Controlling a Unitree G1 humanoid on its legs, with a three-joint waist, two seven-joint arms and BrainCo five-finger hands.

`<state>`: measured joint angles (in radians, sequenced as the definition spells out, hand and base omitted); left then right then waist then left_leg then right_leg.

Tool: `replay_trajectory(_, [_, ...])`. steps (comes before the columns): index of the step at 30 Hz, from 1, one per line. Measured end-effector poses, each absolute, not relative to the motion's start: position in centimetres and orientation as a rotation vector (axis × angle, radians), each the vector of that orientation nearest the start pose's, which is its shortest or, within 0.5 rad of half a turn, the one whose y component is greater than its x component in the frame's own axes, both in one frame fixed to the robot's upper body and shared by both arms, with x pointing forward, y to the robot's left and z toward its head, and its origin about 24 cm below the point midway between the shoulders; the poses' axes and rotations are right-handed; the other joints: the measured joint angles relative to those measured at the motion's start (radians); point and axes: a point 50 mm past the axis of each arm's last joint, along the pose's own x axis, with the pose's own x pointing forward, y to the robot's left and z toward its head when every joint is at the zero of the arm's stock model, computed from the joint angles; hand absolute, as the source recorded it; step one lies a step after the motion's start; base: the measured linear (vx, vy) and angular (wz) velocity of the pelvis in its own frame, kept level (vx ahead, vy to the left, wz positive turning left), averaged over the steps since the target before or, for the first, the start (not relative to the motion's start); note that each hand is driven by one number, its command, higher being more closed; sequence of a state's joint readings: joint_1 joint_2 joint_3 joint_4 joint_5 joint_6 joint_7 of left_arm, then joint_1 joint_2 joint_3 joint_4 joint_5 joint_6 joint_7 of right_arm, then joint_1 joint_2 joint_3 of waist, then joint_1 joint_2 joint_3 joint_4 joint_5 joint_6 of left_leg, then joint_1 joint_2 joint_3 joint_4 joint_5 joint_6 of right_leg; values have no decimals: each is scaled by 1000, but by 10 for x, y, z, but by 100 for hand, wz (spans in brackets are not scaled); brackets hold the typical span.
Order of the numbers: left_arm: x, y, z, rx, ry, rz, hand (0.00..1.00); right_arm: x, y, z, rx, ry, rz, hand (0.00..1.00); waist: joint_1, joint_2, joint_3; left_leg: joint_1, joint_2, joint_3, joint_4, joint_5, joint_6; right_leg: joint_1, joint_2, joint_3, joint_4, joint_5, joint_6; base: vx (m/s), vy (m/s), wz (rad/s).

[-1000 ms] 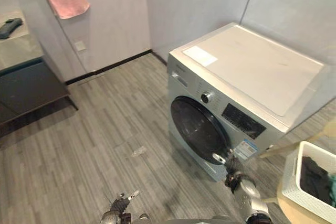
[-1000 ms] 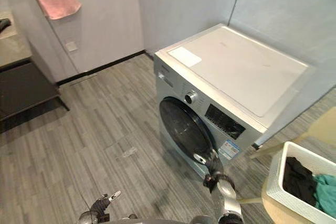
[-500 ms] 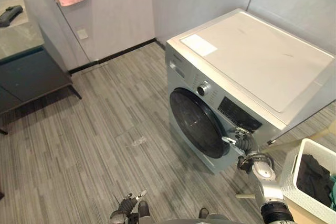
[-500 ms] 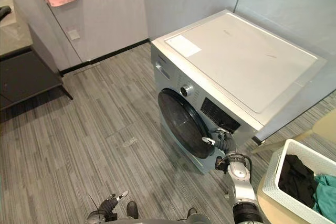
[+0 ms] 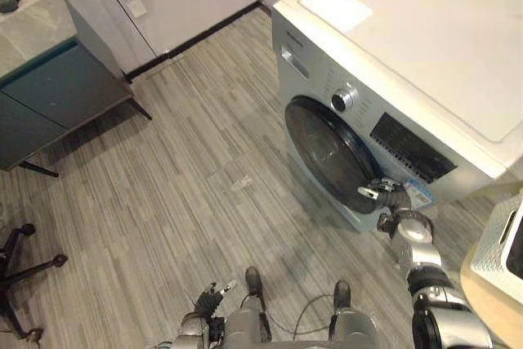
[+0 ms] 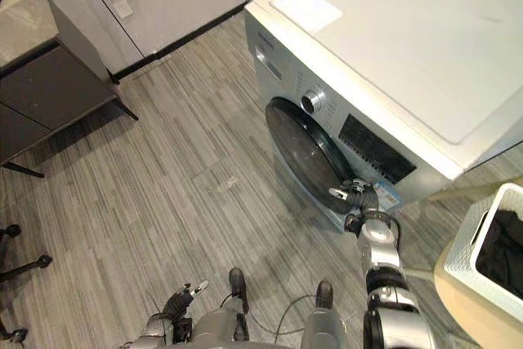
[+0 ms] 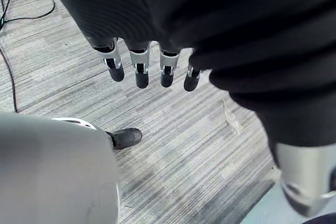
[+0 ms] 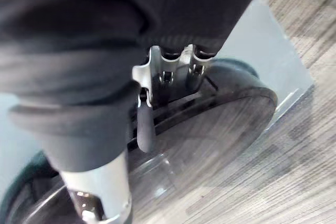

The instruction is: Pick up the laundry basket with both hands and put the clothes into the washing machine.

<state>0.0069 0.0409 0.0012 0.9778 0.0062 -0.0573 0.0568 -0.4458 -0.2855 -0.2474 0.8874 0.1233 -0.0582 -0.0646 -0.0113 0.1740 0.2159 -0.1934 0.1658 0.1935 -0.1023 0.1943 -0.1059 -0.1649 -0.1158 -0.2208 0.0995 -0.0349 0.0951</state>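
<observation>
The laundry basket (image 6: 484, 233) is white with a pierced, lattice-like wall and stands at the robot's far right on a pale wooden seat (image 6: 467, 304), just beside the washing machine (image 5: 433, 46). Dark clothes (image 6: 505, 252) lie heaped inside it, and neither hand touches it. The washing machine is a front-loader with a silver-grey front, a cream-white top and a round door (image 5: 327, 153) of dark glass in a dark rim. Above the door sit a round silver knob (image 5: 343, 100) and a dark control panel (image 5: 413, 149). A white rectangular sheet (image 5: 335, 7) lies on the top near one corner, and a blue-and-white sticker (image 5: 421, 194) is fixed low on the front; the print on both is too small to make out. The right hand (image 5: 394, 202) is at the door's outer edge, beside the sticker, its fingers (image 8: 168, 72) open and straight at the rim while the thumb (image 8: 144, 127) points along the glass. The left hand (image 5: 209, 298) hangs low over the grey plank floor (image 5: 163, 185), fingers (image 7: 139, 66) straight, loosely side by side, holding nothing. A dark cabinet (image 5: 49, 96) stands well apart at the left.
</observation>
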Motion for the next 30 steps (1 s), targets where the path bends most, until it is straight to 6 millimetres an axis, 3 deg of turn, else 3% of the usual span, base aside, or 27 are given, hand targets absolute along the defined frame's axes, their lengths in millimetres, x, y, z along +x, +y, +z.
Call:
replay_trajectory(3, [163,160,-136,79,845,42,0,319,-275,5,-36,346,-402,0,6,34,34,-43,-12,-6,0,-1,-5,-32,-12,-8,-11,16,4,-114,61,8])
replay_trajectory(5, [166,157,-134,83,832,28,0,318,-274,0,-25,382,-402,0,18,40,43,-49,-19,-6,0,-2,-5,-32,-18,-8,-25,25,9,-38,55,1])
replay_trajectory(8, [165,151,-135,90,832,0,0,312,-252,-21,-11,458,-346,0,27,38,43,-52,-30,-13,3,1,-1,-24,-28,-20,-32,30,14,81,39,13])
replay_trajectory(11, [165,151,-135,99,832,2,0,299,-215,-44,-73,517,-207,0,27,27,48,-36,-31,-32,6,6,5,5,-28,-39,-35,28,19,117,0,17])
replay_trajectory(13, [164,151,-136,103,841,12,0,292,-171,-56,-166,537,-15,0,27,25,47,-27,-27,-50,6,6,5,24,-24,-58,-40,25,19,108,-26,13])
replay_trajectory(15, [160,152,-139,105,858,13,0,284,-139,-60,-243,527,170,0,27,21,46,-13,-25,-52,6,6,4,45,-24,-66,-47,25,19,69,-12,10])
replay_trajectory(16, [156,153,-141,109,876,20,0,276,-107,-61,-273,500,329,0,27,15,44,-1,-25,-52,6,5,4,65,-24,-73,-56,25,20,47,1,11])
replay_trajectory(17, [154,155,-141,111,880,27,0,273,-95,-60,-281,486,398,0,27,10,42,0,-24,-52,6,5,3,68,-24,-75,-59,25,20,25,7,8])
replay_trajectory(18, [154,157,-142,109,884,43,0,266,-72,-57,-280,450,514,0,28,-2,36,1,-23,-51,6,4,2,73,-23,-76,-67,25,20,4,7,3])
replay_trajectory(22, [152,166,-143,115,892,91,0,243,-25,-53,-191,414,733,0,31,-54,10,1,-16,-50,5,2,-1,78,-22,-75,-67,25,19,-24,10,6])
replay_trajectory(26, [153,173,-142,123,895,119,0,226,-29,-58,-131,416,729,0,29,-122,-9,13,-13,-11,-1,-15,-11,68,-16,-33,-69,28,15,-60,24,-24])
replay_trajectory(29, [161,172,-139,148,874,118,0,221,-60,-71,-101,471,610,0,24,-148,-17,17,-9,36,-1,-23,-2,44,-10,13,-76,30,13,-73,13,-51])
replay_trajectory(30, [170,170,-135,154,850,109,0,216,-82,-79,-99,509,529,0,23,-151,-16,13,-8,55,-1,-25,1,31,-7,34,-80,30,13,-58,18,-43])
